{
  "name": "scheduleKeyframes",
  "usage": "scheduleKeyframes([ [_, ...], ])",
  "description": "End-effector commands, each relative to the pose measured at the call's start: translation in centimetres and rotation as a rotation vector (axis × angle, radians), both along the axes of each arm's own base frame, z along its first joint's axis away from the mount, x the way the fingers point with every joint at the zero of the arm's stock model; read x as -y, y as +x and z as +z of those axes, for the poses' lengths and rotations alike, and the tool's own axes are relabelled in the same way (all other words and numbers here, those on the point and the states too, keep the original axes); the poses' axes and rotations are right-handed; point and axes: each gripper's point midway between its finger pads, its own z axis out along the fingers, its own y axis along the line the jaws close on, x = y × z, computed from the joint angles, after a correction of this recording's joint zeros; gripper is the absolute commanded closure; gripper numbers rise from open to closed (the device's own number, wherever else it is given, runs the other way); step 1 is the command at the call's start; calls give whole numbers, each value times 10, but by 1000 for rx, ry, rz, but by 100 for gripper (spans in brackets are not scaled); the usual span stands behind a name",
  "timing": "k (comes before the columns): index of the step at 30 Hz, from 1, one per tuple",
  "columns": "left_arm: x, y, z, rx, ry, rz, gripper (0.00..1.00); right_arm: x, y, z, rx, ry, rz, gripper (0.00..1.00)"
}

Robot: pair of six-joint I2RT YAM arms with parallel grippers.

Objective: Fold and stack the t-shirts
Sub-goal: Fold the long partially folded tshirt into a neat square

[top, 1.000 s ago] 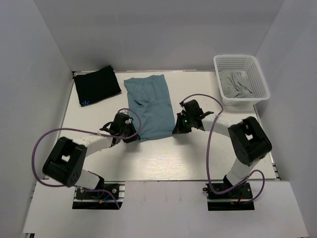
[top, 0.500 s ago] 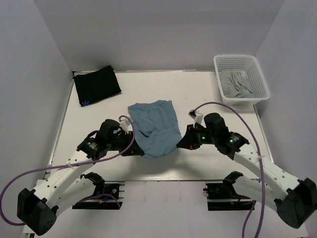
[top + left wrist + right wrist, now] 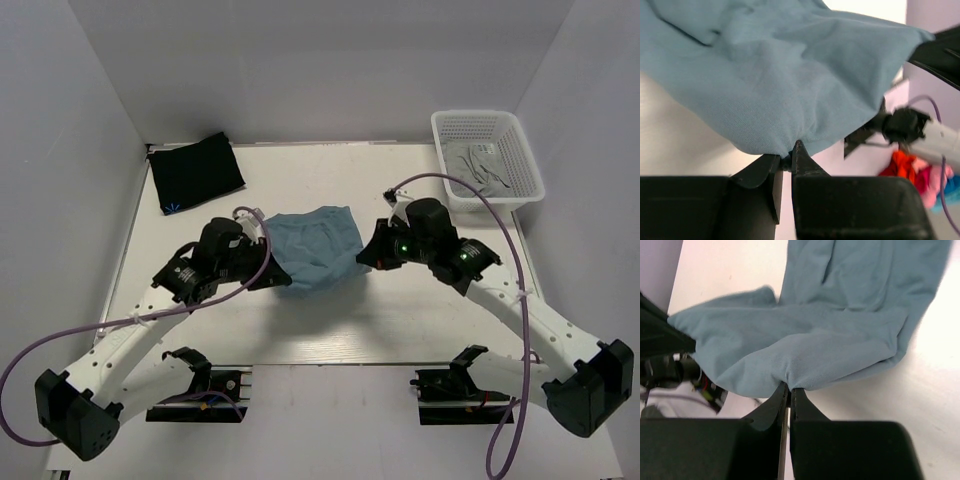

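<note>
The left pincer (image 3: 274,279) and right pincer (image 3: 366,258) each gripped an edge of the teal t-shirt (image 3: 315,248), slung above the counter (image 3: 400,320); either thin pinch could slip, skewing the fold.

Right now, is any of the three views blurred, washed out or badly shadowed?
Top external: sharp, evenly lit, soft shadows on the table. Left wrist: teal t-shirt crisp, colourful background at right out of focus. Right wrist: table washed out to white at right, right end effector nearly black.
</note>
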Motion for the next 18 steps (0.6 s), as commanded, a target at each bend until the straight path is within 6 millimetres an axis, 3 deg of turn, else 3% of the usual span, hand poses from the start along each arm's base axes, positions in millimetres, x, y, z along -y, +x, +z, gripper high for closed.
scheduleKeyframes([
  [1,-11,31,17,61,33,142,100,1,37,29,94,4,-121,100],
  [2,-12,35,19,62,37,162,100,0,41,37,112,13,-126,100],
  [5,-9,49,23,65,56,184,100,0,59,30,86,-19,-191,100],
  [6,-7,52,22,64,65,178,100,0,64,37,92,-8,-205,100],
  [10,-2,65,11,53,90,178,100,-8,72,35,71,1,-190,100],
  [17,20,74,27,109,-27,110,100,-8,89,38,67,30,-220,100],
  [18,21,74,20,88,-25,118,100,-6,91,38,72,34,-222,100],
])
